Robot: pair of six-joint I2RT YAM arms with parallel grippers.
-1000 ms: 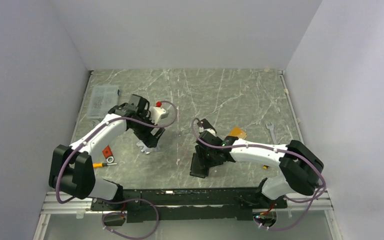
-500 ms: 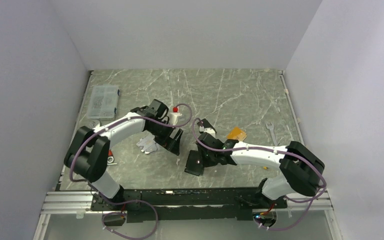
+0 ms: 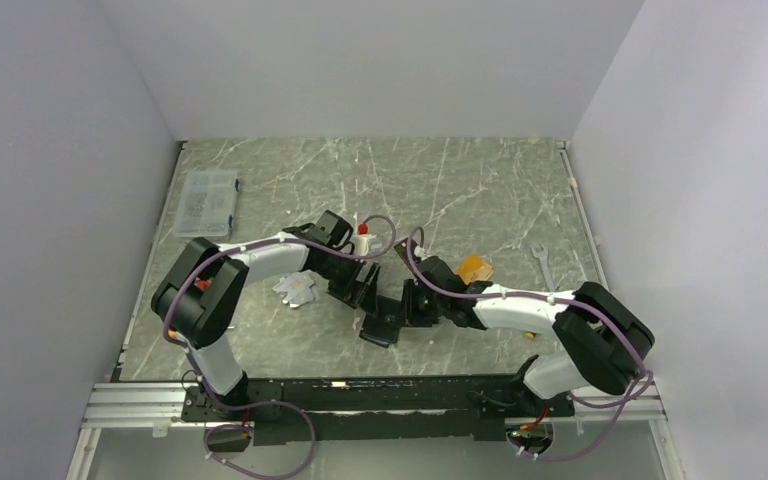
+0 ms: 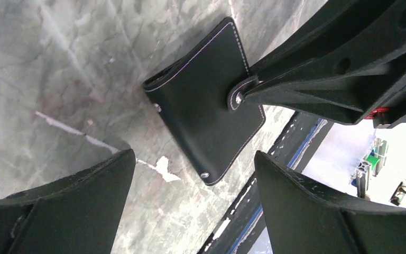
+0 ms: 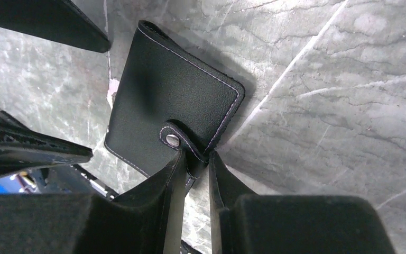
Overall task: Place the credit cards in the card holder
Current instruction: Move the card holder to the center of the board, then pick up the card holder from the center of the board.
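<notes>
The card holder [image 3: 381,326] is a closed black wallet with a snap tab, near the table's front middle. It also shows in the left wrist view [image 4: 203,119] and the right wrist view [image 5: 164,90]. My right gripper [image 3: 407,305] [image 5: 195,159] is shut on the wallet's snap tab and holds that edge. The wallet touches the table. My left gripper [image 3: 367,293] [image 4: 193,180] is open and empty just left of the wallet, its jaws wide apart. An orange-tan credit card [image 3: 475,268] lies right of the right gripper. No black card shows.
A clear box of screws [image 3: 208,200] sits at the back left. A small whitish glove lies under the left forearm. A wrench [image 3: 543,262] lies at the right. The table's front edge and rail [image 4: 296,137] are close in front of the wallet.
My left arm has swung right from the whitish glove to the wallet's left side. My right gripper has pulled the wallet a little to the left.
</notes>
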